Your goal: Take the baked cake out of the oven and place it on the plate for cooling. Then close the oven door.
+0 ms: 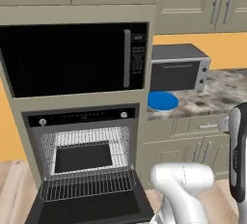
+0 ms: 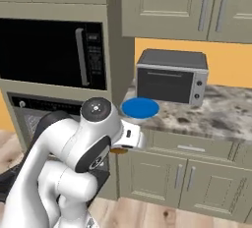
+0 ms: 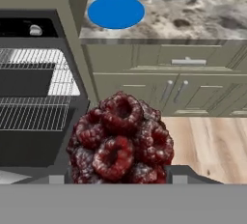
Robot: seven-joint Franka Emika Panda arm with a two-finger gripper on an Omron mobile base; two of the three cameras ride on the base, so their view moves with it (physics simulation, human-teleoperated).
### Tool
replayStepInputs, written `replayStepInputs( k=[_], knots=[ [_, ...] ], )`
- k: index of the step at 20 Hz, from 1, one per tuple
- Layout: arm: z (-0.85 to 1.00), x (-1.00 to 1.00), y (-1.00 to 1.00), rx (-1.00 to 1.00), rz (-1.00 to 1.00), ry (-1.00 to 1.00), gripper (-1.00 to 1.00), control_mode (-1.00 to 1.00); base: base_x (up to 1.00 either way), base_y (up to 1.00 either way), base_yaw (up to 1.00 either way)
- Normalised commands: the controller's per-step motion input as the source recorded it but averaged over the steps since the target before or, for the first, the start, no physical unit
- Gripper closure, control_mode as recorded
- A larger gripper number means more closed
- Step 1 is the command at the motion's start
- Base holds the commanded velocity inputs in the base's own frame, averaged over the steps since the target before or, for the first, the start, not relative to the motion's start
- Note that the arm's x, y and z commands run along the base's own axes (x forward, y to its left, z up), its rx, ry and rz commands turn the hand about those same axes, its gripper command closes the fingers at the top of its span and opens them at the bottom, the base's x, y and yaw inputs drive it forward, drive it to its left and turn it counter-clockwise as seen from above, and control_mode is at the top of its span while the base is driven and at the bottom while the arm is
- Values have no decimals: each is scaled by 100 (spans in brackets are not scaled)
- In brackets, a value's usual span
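The baked cake (image 3: 120, 143), a dark lump of reddish berry-like bumps, sits close before the hand camera with my gripper (image 3: 119, 177) shut on it, one dark fingertip (image 3: 181, 175) on each side. It hangs in the air in front of the lower cabinets, right of the oven. A brown edge of the cake (image 2: 118, 150) peeks out under the white wrist. The oven (image 1: 84, 153) stands open with a dark tray on its wire rack, and the oven door (image 1: 89, 208) lies folded down flat. The blue plate (image 1: 162, 101) (image 2: 140, 108) (image 3: 116, 11) rests bare on the counter, up and beyond the cake.
A black microwave (image 1: 72, 59) sits above the oven. A silver toaster oven (image 2: 170, 79) stands on the marbled counter (image 2: 221, 114) just behind the plate. Cabinet doors with handles (image 3: 173, 90) lie under the counter, over a wooden floor (image 3: 212, 141).
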Motion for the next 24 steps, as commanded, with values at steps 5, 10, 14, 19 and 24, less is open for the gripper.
replayStepInputs(
  k=[5, 10, 14, 19, 24],
  knots=[
    [0, 0, 0, 0, 0, 0, 100, 100, 24, -26, 39],
    [0, 0, 0, 0, 0, 0, 100, 100, 51, -29, 62],
    [0, 0, 0, 0, 0, 0, 100, 100, 35, -66, 42],
    [0, 0, 0, 0, 0, 0, 100, 100, 42, -42, 26],
    [0, 0, 0, 0, 0, 0, 100, 100, 31, -57, 19]
  ],
)
